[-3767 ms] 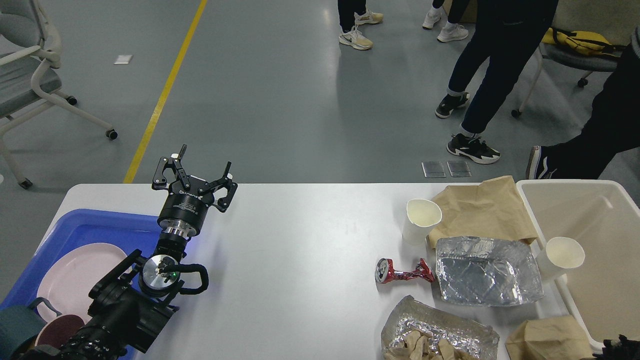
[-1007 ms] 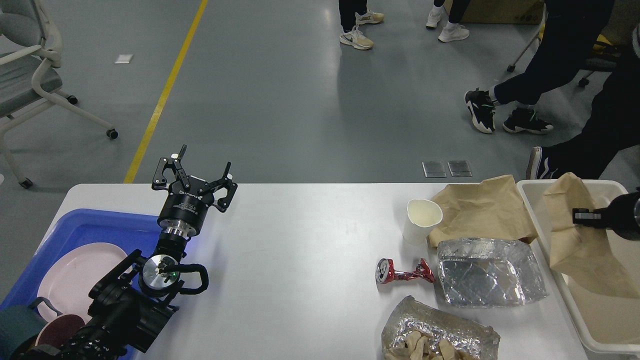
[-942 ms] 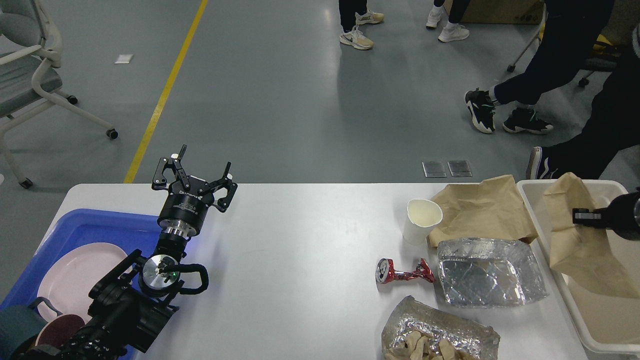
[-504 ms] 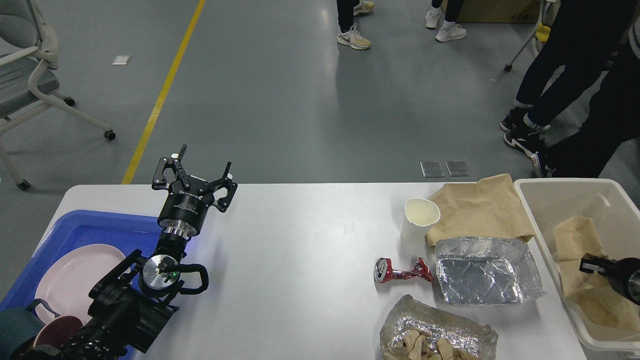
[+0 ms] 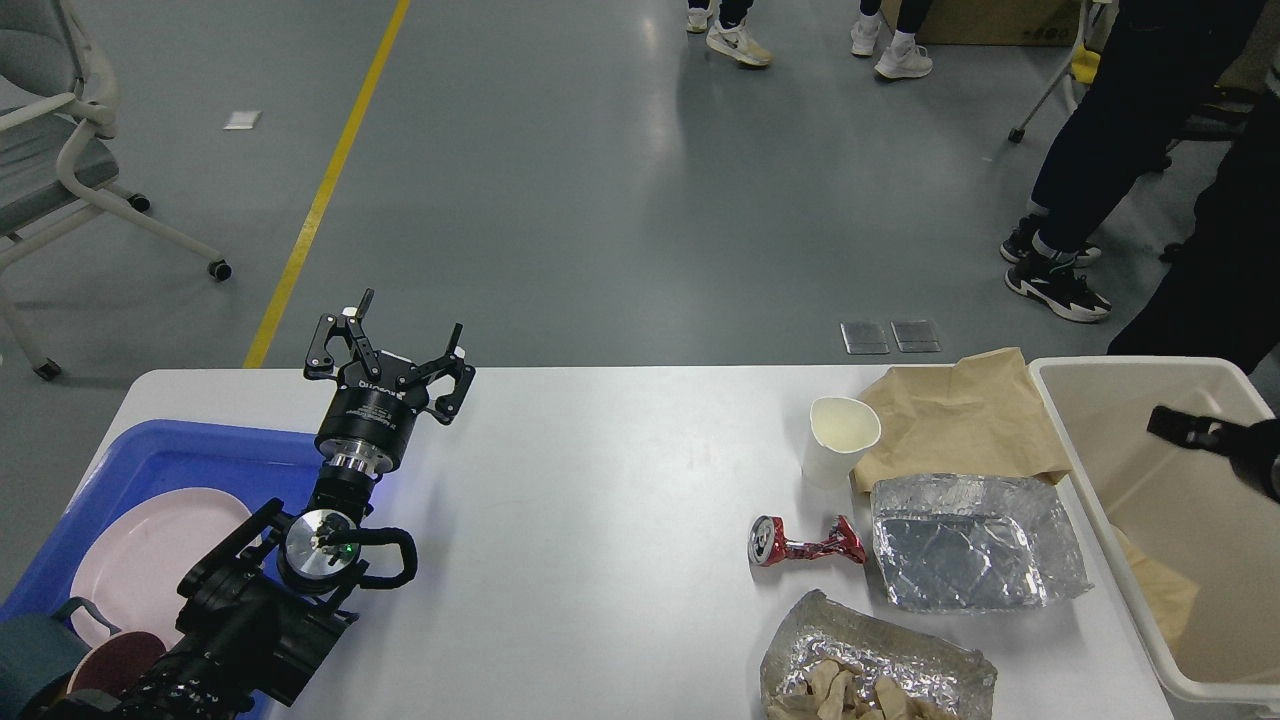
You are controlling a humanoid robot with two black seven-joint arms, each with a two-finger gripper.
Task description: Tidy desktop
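Observation:
The desktop (image 5: 600, 480) is a wide white tabletop. On its right part lie a white paper cup (image 5: 840, 440), a sheet of brown paper (image 5: 960, 415), a foil tray (image 5: 975, 545), a crushed red can (image 5: 805, 545) and crumpled foil holding brown paper scraps (image 5: 875, 675). My left gripper (image 5: 412, 312) stands open and empty over the table's far left edge. My right gripper (image 5: 1172, 424) hovers over the beige bin (image 5: 1130, 366); it is small and dark, so its fingers cannot be told apart. A crumpled brown paper (image 5: 1160, 590) lies in the bin below it.
A blue tray (image 5: 170, 450) at the left holds a pink plate (image 5: 150, 560) and a dark red bowl (image 5: 110, 670). Beyond the table, people's legs (image 5: 1090, 150) stand at the right. A wheeled chair (image 5: 60, 150) is at the far left.
My right gripper carried brown paper over the bin, dipped in, and has now risen without it; the paper lies in the bin. The left arm has not moved. The people have shifted.

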